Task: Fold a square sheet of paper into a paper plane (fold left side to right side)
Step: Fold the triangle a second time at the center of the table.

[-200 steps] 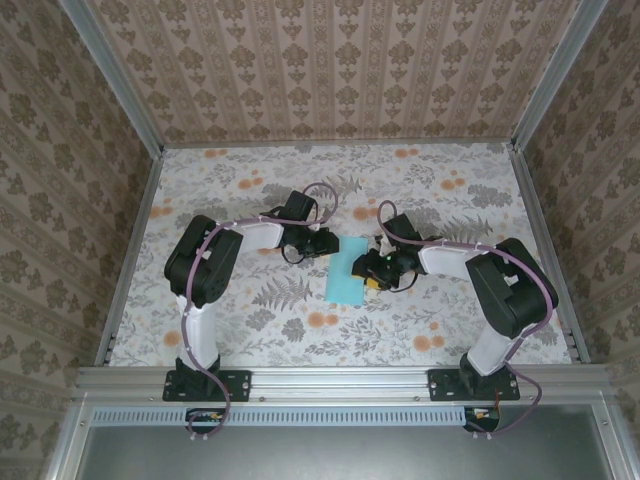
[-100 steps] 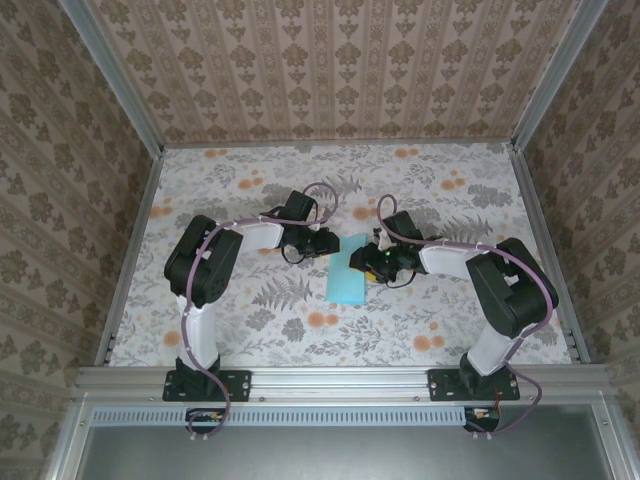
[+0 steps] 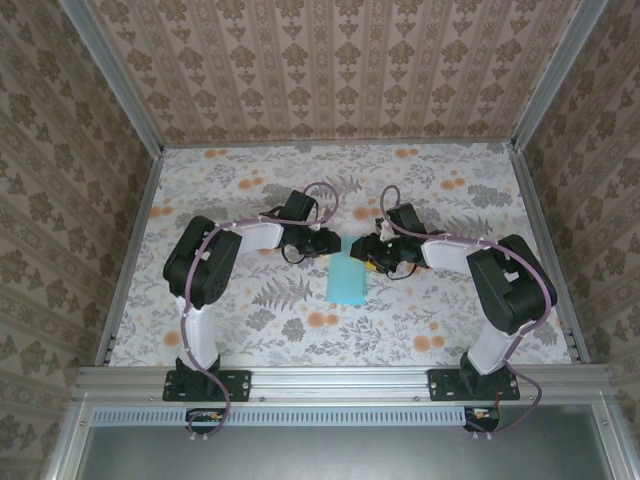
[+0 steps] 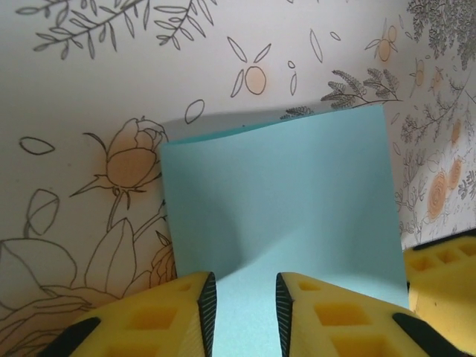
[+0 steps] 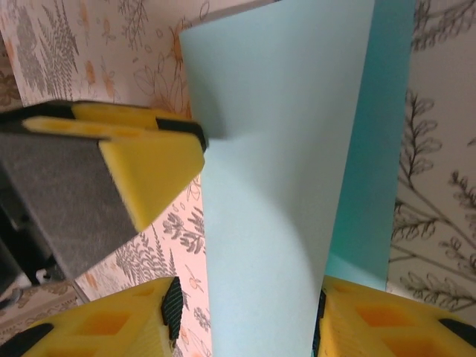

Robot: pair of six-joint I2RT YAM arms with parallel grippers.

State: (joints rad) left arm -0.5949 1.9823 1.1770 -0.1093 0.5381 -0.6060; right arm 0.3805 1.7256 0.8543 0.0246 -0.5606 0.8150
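Note:
The light blue square sheet of paper (image 3: 347, 285) lies mid-table as a narrow folded strip, its far end under both grippers. In the left wrist view the paper (image 4: 282, 201) lies flat with a soft bend, and my left gripper (image 4: 244, 316) stands open over its near edge, the paper's surface showing between the jaws. My left gripper (image 3: 333, 243) meets my right gripper (image 3: 362, 250) above the sheet. In the right wrist view a pale flap of paper (image 5: 275, 149) curves up between the jaws of my open right gripper (image 5: 245, 316), with a darker layer beneath. No dart shape shows.
The floral tablecloth (image 3: 250, 320) covers the table, which is fenced by metal rails (image 3: 330, 375) and patterned walls. A finger (image 5: 149, 163) of the left gripper sits close beside the flap. A yellow finger (image 4: 446, 271) of the right gripper lies at the paper's right edge.
My right gripper has slid slightly away, closing on the left gripper over the paper's far end. The left arm has stayed still.

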